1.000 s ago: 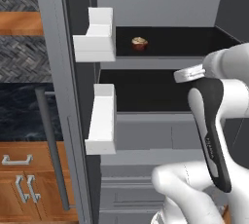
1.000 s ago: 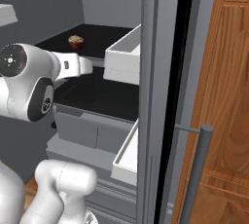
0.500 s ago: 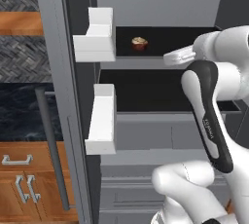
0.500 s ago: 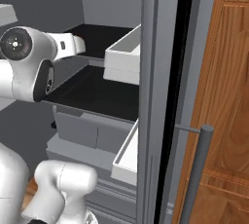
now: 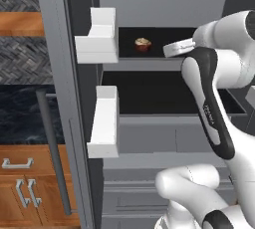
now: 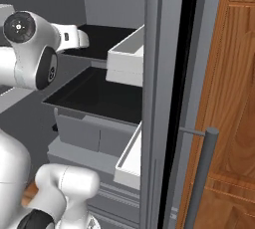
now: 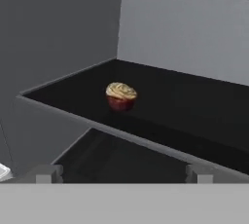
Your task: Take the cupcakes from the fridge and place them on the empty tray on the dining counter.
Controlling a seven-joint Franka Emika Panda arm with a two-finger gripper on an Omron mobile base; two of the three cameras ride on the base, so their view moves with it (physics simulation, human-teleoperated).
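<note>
Ahead of my spread jaws, well apart, one cupcake (image 7: 121,96) sits on the fridge's black shelf (image 7: 194,116); my fingertips (image 7: 44,173) barely show.

1. Left base view looks forward and down into the open fridge (image 5: 149,138) from behind the arm's left;
2. Right base view faces the same shelves from the right;
3. Hand view sits close, level with the upper shelf (image 7: 160,121).

The upper shelf (image 7: 194,116) lies bare around the lone cupcake (image 7: 120,96), open at 3 o'clock and behind. The fridge wall (image 7: 53,38) closes off 9 o'clock (the shelf's front edge runs between end effector (image 7: 121,173) and cupcake).
</note>
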